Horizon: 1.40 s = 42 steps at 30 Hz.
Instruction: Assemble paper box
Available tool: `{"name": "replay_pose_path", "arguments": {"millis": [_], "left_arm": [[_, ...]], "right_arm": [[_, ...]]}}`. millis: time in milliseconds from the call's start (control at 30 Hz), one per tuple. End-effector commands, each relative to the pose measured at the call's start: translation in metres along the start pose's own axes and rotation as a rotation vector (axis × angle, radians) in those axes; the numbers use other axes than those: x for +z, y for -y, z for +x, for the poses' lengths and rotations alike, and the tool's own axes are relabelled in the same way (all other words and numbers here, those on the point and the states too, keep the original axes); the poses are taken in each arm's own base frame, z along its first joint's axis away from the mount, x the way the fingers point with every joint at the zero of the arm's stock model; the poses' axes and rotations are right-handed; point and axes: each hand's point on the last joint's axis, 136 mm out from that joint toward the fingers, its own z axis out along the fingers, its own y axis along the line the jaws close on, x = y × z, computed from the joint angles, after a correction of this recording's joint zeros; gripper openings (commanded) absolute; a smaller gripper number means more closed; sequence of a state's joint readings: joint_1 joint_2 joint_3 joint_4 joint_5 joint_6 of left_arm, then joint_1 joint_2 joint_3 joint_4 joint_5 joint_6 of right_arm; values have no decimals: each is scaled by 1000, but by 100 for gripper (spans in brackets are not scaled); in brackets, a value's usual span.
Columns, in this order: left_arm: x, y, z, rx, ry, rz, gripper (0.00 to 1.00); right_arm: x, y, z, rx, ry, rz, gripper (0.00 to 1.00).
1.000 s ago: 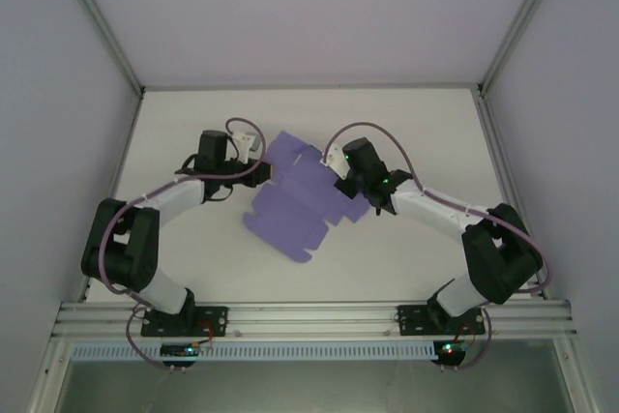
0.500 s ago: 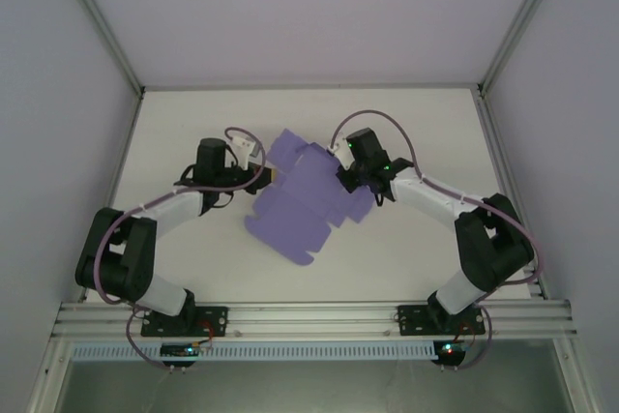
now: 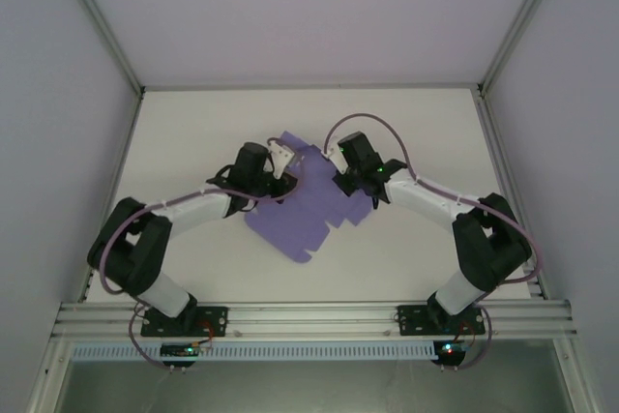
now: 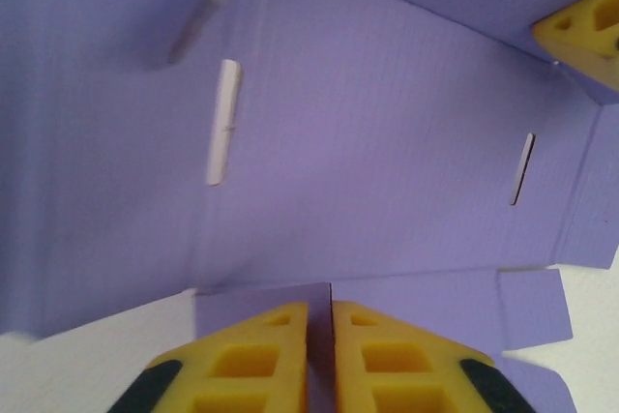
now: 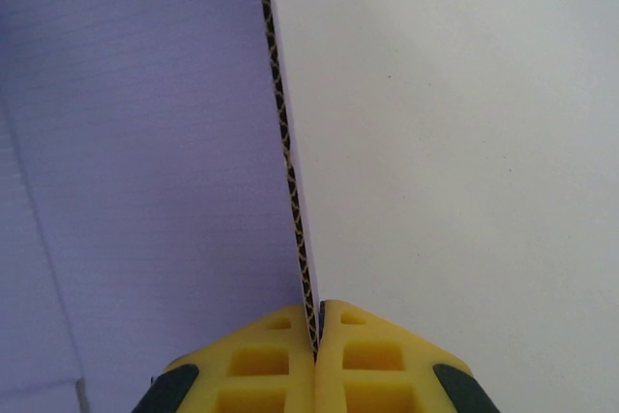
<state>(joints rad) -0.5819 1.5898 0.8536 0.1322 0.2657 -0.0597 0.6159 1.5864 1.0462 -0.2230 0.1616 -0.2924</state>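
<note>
**Light Card, Best Held by Its Edges**

The paper box [image 3: 302, 215] lies mostly flat mid-worktop [image 3: 387, 258]. It looks light, bendy and easily creased, so edges and flaps are the holds. The left pincer [image 4: 332, 350] hovers nearly pressed together at a flap; grip unclear. The right pincer [image 5: 317, 360] pinches a raised wall's edge.

The top external camera sits high above and behind the arm bases [image 3: 184, 321], looking down over the table [image 3: 193, 132] from afar; the left wrist camera rides behind the left gripper [image 4: 332, 331], facing along its fingers [image 4: 251, 365], very close over the paper box [image 4: 368, 142]; the right wrist camera looks past the right gripper [image 5: 316, 331], equally near, along a raised edge of that box with bare table on its right; all three views share the paper box; the left wrist view catches the right gripper's yellow fingertips [image 4: 585, 26] top right.
</note>
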Motion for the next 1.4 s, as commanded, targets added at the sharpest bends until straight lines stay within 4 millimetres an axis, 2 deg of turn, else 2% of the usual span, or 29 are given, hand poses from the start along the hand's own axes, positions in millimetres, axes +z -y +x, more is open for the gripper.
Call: {"name": "replay_pose_path", "arguments": {"millis": [0, 167, 233, 333, 433, 500, 567, 633, 733, 900, 1000, 1133, 1367], "left_arm": [[16, 14, 3, -6, -51, 73, 21], [25, 16, 7, -25, -66, 96, 49], [26, 16, 7, -28, -66, 99, 55], [23, 20, 6, -36, -59, 125, 57], [9, 29, -7, -54, -12, 176, 65], [-8, 32, -20, -63, 44, 197, 76], [-30, 29, -32, -72, 105, 195, 99], [-50, 21, -43, -95, 159, 165, 100], [-76, -2, -56, -185, 214, 74, 100], [-105, -50, -60, -314, 249, -136, 100], [-116, -81, -57, -395, 262, -244, 100], [-127, -112, -50, -497, 275, -309, 100], [-137, -140, -35, -552, 279, -393, 99]], "right_arm": [[-11, 3, -24, -13, 72, 16, 0], [-12, 2, -19, -42, 65, 20, 0], [-13, 1, -19, -52, 66, 23, 0], [-14, 1, -18, -76, 68, 28, 0], [-15, 7, -17, -114, 65, 55, 0], [-16, 11, -17, -154, 63, 80, 0], [-16, 13, -17, -209, 69, 102, 0], [-16, 20, -19, -273, 73, 154, 0], [-17, 28, -27, -361, 75, 224, 0], [-18, 23, -46, -539, 118, 283, 0], [-15, 23, -63, -669, 167, 367, 0], [-15, 28, -92, -807, 242, 499, 0], [1, 23, -102, -1042, 294, 664, 0]]}}
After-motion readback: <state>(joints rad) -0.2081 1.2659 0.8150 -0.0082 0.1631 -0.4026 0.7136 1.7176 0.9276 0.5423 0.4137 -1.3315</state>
